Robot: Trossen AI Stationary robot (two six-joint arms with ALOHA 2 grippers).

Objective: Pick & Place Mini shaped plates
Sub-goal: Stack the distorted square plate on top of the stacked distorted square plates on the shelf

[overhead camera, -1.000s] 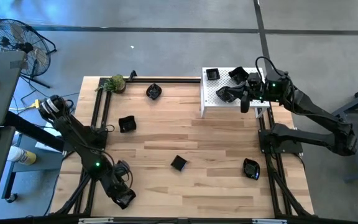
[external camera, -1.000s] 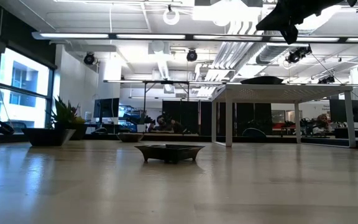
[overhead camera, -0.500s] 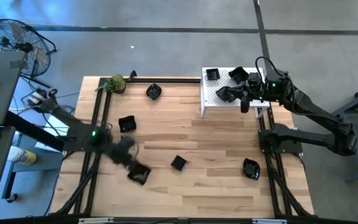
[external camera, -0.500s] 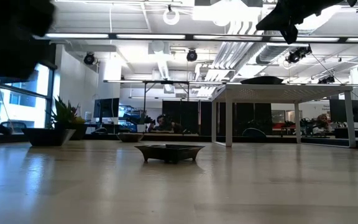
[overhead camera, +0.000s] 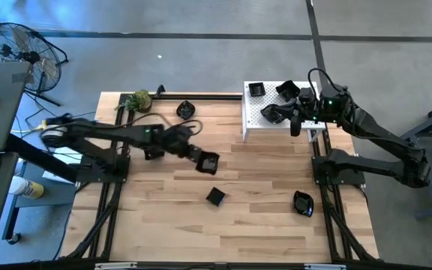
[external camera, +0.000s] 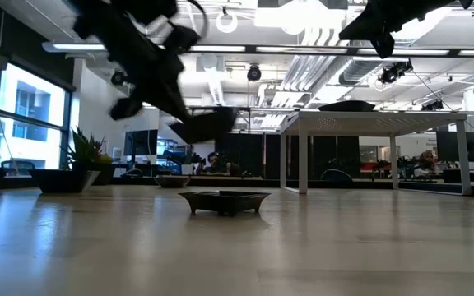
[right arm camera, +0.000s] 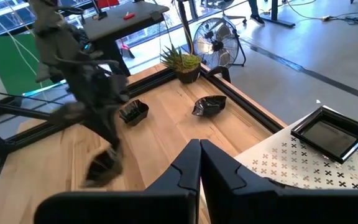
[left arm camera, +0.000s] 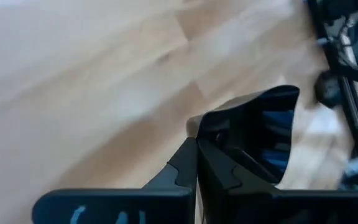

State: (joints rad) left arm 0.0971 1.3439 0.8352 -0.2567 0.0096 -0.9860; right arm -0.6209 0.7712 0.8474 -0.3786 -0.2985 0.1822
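The mini shaped plates are small glossy black dishes. My left gripper point(overhead camera: 199, 157) hovers over the middle of the table, shut on one plate point(overhead camera: 209, 163), which also shows in the low view as a plate point(external camera: 205, 124) in the air. Other plates lie flat on the wood: one point(overhead camera: 215, 196), one point(overhead camera: 153, 149), one point(overhead camera: 185, 110) and one point(overhead camera: 303, 202). Three more, among them a square plate point(overhead camera: 256, 89), rest on the white stand point(overhead camera: 257, 127). My right gripper point(right arm camera: 199, 152) is shut and empty above that stand. My left gripper pinches the plate by its rim point(left arm camera: 205, 133), between the two shut fingers point(left arm camera: 182, 167). The fingers reach in from the table's left side, slanting downward. The plate is lifted clear of the table and tilted, sticking out beyond the fingertips.
A green leafy ball point(overhead camera: 137, 100) sits at the far left corner by the black frame rail point(overhead camera: 201, 96). The white perforated stand stands on legs point(external camera: 303, 156) at the far right. Bare wood lies between the middle plate and the near edge. A fan point(overhead camera: 21, 49) stands off the table.
My left arm has swung from the table's near left corner toward the far edge and the right, out over the middle, carrying the plate with it in the air. The right arm has kept still.
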